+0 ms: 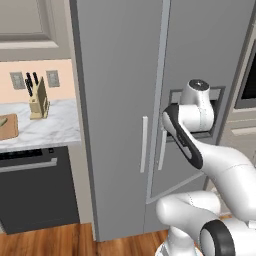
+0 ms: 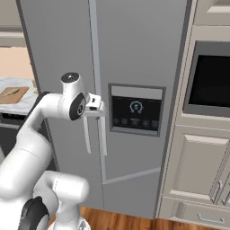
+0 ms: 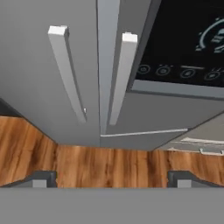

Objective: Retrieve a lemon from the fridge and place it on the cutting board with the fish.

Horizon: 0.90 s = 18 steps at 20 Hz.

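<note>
The grey fridge (image 1: 120, 75) (image 2: 134, 45) stands with both doors shut, so the lemon is hidden. Its two slim pale handles (image 3: 68, 70) (image 3: 122, 74) run side by side at the door seam. My gripper (image 2: 97, 111) (image 3: 112, 180) hovers in front of the upper ends of these handles, open, with nothing between its fingertips (image 3: 43, 179) and touching neither handle. Far to the left, the light-brown cutting board (image 1: 9, 129) (image 2: 13, 95) lies on the marble counter with the small greenish fish (image 1: 2, 121) (image 2: 12, 92) on it.
A knife block (image 1: 38, 100) stands on the counter (image 1: 55, 125) right of the board, above a black appliance front (image 1: 35, 190). The right door carries a dark dispenser panel (image 2: 136, 110). A built-in oven (image 2: 209, 81) and beige drawers (image 2: 197, 170) flank the fridge's right side.
</note>
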### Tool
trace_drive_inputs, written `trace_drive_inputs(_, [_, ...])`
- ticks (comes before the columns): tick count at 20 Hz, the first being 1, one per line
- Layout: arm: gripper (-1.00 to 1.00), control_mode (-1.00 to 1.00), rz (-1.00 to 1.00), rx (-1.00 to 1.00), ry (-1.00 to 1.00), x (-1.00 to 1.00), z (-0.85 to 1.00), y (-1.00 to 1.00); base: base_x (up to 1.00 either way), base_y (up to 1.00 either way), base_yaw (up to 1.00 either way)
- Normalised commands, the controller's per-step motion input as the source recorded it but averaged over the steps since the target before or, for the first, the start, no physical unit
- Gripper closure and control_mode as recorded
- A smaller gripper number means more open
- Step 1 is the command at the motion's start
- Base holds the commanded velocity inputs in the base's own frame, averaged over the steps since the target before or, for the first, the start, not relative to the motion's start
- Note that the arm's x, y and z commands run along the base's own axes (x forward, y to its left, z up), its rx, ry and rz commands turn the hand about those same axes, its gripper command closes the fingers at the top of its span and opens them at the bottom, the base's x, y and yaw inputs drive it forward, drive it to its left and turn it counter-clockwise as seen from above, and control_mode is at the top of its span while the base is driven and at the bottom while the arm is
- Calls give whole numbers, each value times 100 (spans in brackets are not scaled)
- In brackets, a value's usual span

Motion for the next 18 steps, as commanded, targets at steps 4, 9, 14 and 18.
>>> trace_drive_inputs(4, [-100, -100, 1, 2, -13, 37, -28, 0, 0, 0, 0])
trace_drive_inputs(9, [-100, -100, 0, 1, -5, 54, -36, -23, 0, 0, 0])
trace_drive_inputs(14, [-100, -100, 0, 0, -3, 31, -8, -9, 0, 0, 0])
trace_drive_inputs(18, [-100, -100, 0, 2, -1, 42, -8, 0, 0, 0, 0])
